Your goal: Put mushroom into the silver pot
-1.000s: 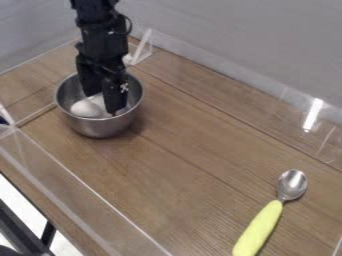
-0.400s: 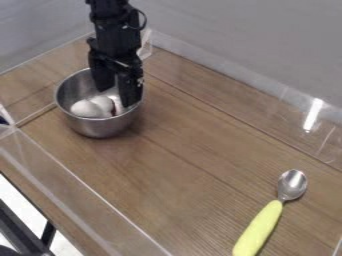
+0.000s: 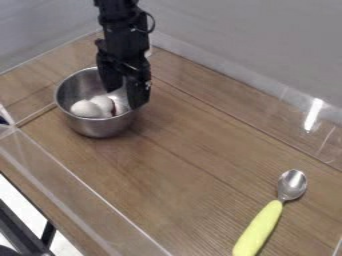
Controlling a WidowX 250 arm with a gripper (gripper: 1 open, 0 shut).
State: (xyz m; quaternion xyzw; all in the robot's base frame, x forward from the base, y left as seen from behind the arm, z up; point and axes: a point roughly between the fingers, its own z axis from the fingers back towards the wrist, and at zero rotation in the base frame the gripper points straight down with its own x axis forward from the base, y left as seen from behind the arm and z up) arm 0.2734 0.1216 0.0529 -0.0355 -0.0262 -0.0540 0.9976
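In the camera view, the mushroom point(image 3: 103, 102) seems to lie inside the silver pot point(image 3: 96, 124); the gripper point(image 3: 126, 96), fingers apart, hangs over the pot's far side (close quarters). Lifting carelessly, a fingertip could snag the pot's rim and tip it.

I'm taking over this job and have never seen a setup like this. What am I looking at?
You have one view, from a camera looking down across a wooden surface. The black machine at the top is a robot arm; its gripper is the grasping end. It reaches into a round, shiny silver pot at the upper left. Inside lie pale, rounded pieces, one probably the mushroom, though they are too small to make out. The gripper looks open, and nothing is clearly held. At the lower right lies a spoon with a yellow-green handle.
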